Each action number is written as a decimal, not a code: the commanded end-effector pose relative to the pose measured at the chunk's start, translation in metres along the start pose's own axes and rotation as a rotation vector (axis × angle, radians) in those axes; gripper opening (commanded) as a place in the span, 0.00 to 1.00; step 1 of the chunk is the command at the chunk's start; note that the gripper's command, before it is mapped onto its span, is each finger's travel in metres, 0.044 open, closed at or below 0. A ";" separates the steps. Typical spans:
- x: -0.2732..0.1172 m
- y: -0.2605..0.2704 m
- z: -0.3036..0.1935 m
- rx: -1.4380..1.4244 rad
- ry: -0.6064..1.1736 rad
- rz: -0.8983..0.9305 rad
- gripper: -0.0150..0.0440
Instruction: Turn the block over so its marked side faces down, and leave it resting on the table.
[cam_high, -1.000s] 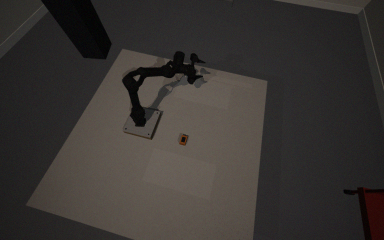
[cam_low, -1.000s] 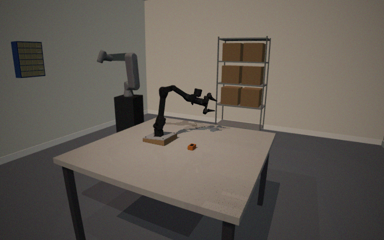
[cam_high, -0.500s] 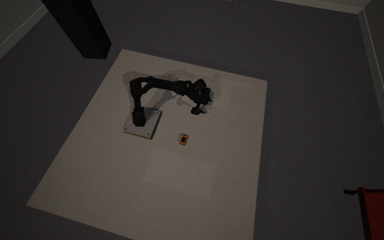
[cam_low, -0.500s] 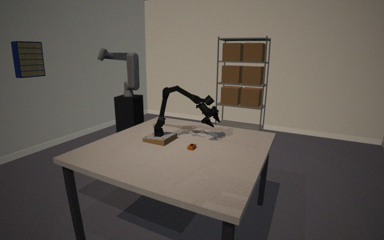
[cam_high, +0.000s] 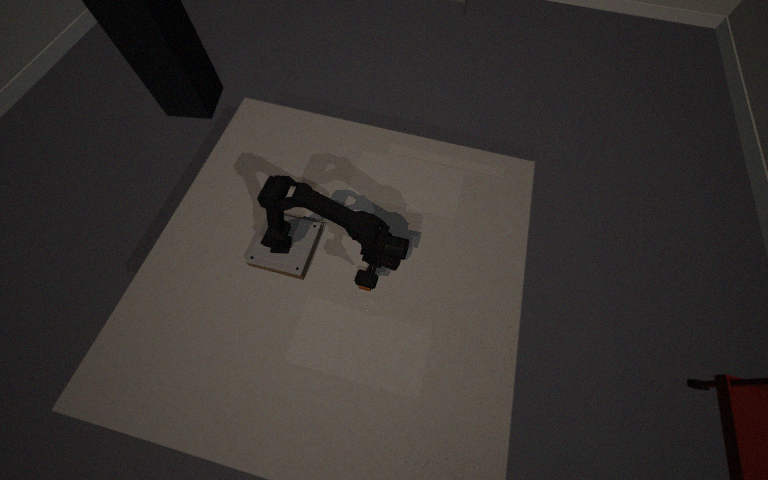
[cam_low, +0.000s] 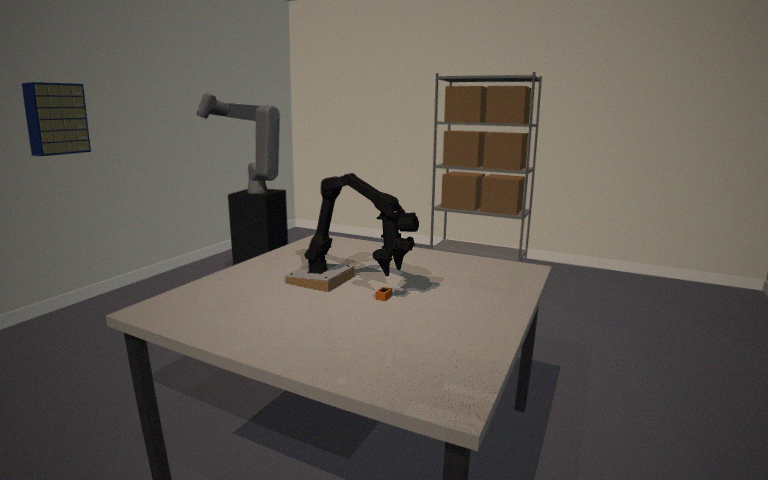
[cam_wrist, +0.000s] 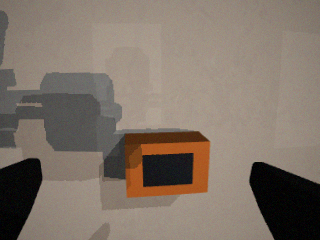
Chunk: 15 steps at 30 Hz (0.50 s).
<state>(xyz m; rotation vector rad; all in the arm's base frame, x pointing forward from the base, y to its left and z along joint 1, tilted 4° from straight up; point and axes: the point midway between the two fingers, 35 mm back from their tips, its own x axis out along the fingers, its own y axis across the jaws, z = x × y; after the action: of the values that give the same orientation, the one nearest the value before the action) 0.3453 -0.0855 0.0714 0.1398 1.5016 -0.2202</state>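
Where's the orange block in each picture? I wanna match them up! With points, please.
Top: right of middle, mostly hidden under the gripper (cam_high: 368, 271) (cam_low: 391, 270) (cam_wrist: 146, 192).
Exterior: the orange block (cam_high: 365, 288) (cam_low: 383, 294) (cam_wrist: 167, 190), at the middle, below the gripper's fingers.
Wrist: low middle, between the fingertips.
Shared landmark: the pale tabletop (cam_high: 226, 362) (cam_low: 283, 333) (cam_wrist: 240, 90).

matt, smooth orange block (cam_high: 365, 288) (cam_low: 383, 294) (cam_wrist: 201, 167); arm base (cam_high: 276, 268) (cam_low: 306, 281) edged in wood-like brown.

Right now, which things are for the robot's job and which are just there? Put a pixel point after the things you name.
For the job:
- block (cam_high: 365, 288) (cam_low: 381, 296) (cam_wrist: 134, 175)
- arm (cam_high: 334, 212) (cam_low: 325, 220)
- table (cam_high: 226, 367) (cam_low: 283, 333) (cam_wrist: 240, 75)

Just there:
- shelf (cam_low: 434, 169)
- boxes (cam_low: 464, 104)
- grey arm (cam_low: 267, 141)
- red thing (cam_high: 750, 424)
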 end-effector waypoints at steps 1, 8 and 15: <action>-0.001 -0.020 -0.025 -0.041 0.113 0.054 1.00; 0.002 -0.020 -0.025 -0.041 0.113 0.054 1.00; 0.034 -0.019 -0.029 -0.041 0.113 0.054 1.00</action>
<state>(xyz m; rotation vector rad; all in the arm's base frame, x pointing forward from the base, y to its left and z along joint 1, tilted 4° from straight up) 0.3167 -0.0995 0.0464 0.1592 1.6056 -0.1465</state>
